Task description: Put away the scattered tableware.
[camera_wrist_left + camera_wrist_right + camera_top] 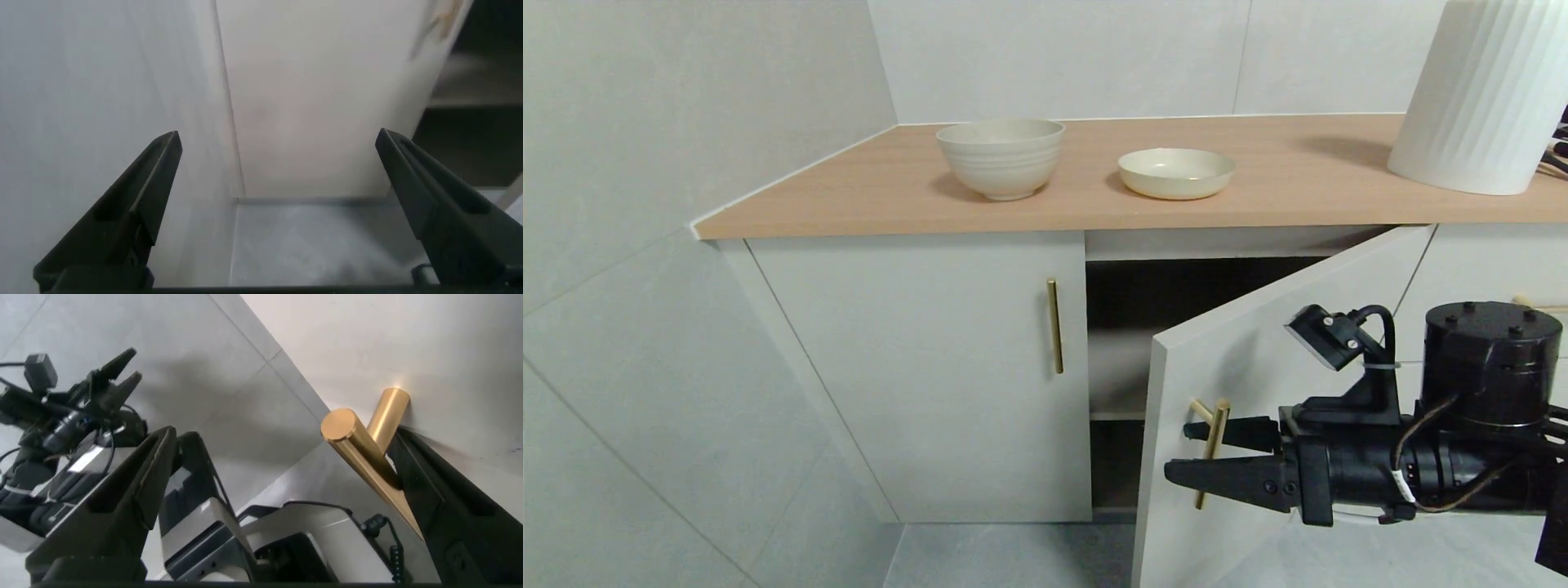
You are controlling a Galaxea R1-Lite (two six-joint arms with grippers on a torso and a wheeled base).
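Ribbed deep bowl (1001,157) and shallow dish (1176,172) side by side on the wooden countertop (1282,175), cabinet door (1258,343) swung open below the countertop, right gripper (1180,451) with fingers spread either side of the door's brass handle (1218,412), left gripper (278,137) wide apart and holding nothing, low beneath the countertop.

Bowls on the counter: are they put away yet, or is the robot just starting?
Just starting. Done: the cupboard door on the right stands partly open. In hand: the open right gripper straddles that door's gold handle. Left: the deep bowl and the shallow dish both sit on the countertop and need to go inside.
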